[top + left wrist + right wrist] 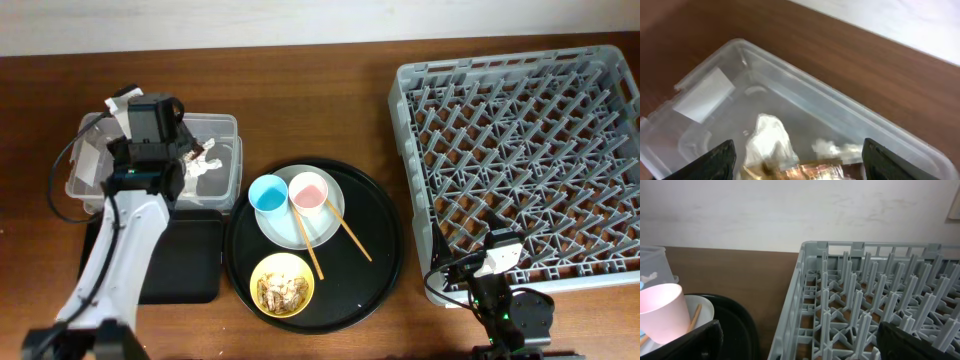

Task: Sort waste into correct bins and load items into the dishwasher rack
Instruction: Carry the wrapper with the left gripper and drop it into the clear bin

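One gripper [797, 162] within clear tub [840, 102] edges

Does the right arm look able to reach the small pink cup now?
Probably yes: the right gripper is open, and the small pink cup stands uncovered left of the grey plastic rack.

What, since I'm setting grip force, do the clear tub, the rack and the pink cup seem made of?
Clear tub: transparent glossy plastic; the brown table shows through its walls. Dishwasher rack: grey moulded plastic, matte, with a peg lattice. Pink cup: opaque, smooth, thin-walled; likely plastic, possibly glazed ceramic.
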